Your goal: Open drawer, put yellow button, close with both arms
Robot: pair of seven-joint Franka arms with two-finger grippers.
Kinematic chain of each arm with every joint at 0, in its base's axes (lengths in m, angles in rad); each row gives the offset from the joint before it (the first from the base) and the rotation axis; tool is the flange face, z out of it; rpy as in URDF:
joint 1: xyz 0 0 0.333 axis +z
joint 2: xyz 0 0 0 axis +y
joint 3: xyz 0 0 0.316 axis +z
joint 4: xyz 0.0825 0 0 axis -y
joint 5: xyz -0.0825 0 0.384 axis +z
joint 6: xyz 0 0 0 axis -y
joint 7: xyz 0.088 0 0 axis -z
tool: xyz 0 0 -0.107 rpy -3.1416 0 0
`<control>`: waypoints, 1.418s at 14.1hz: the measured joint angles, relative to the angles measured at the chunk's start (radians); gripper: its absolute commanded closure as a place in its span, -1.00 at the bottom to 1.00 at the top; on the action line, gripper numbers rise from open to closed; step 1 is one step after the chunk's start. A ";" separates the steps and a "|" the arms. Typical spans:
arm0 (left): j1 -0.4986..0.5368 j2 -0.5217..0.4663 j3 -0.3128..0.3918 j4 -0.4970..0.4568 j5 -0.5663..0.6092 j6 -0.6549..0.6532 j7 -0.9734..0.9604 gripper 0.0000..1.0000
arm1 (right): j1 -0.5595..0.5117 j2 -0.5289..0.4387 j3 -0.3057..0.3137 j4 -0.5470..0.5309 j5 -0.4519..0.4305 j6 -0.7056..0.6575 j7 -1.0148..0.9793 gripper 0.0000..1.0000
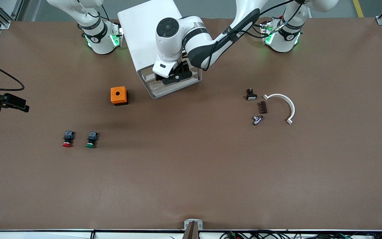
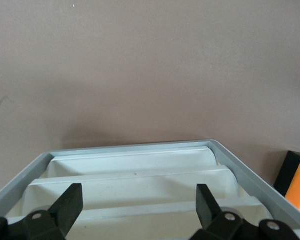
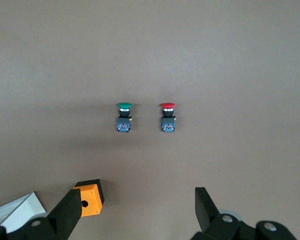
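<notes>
Red button [image 1: 67, 138] and green button [image 1: 92, 139] lie nearest; the yellow button shows. Left gripper [image 1: 174, 77], jaws open, hangs at the cabinet's [image 1: 146, 36] drawer [image 1: 174, 87] fronts. Right gripper [image 3: 135, 212], jaws open, waits aloft. Risk: pushing one-sided could skew the cabinet.

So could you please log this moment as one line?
left tool: open, at cabinet drawers | right tool: open, above table | yellow button: on table

The left arm [image 1: 191, 39] hides most of the drawer [image 1: 174, 84]; its contents cannot be seen.
</notes>
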 measured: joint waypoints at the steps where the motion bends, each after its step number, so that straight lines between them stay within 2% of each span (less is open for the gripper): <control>1: -0.002 0.000 0.000 -0.001 -0.017 0.003 0.000 -1.00 | 0.000 -0.002 0.000 0.003 0.000 0.000 0.000 -1.00; 8: -0.010 0.009 -0.001 -0.004 -0.067 0.017 -0.002 -1.00 | 0.000 -0.003 0.001 0.017 0.000 0.000 0.000 -1.00; 11: 0.011 0.010 0.002 -0.001 -0.067 0.022 0.058 -1.00 | 0.000 -0.003 0.001 0.024 0.000 0.000 0.000 -1.00; 15: 0.173 -0.008 0.004 0.017 -0.067 0.010 0.274 -1.00 | 0.000 -0.003 0.002 0.025 0.000 0.000 0.000 -1.00; 20: 0.374 -0.029 0.003 0.078 -0.067 -0.070 0.525 -1.00 | 0.000 -0.003 0.004 0.025 0.000 0.000 0.000 -1.00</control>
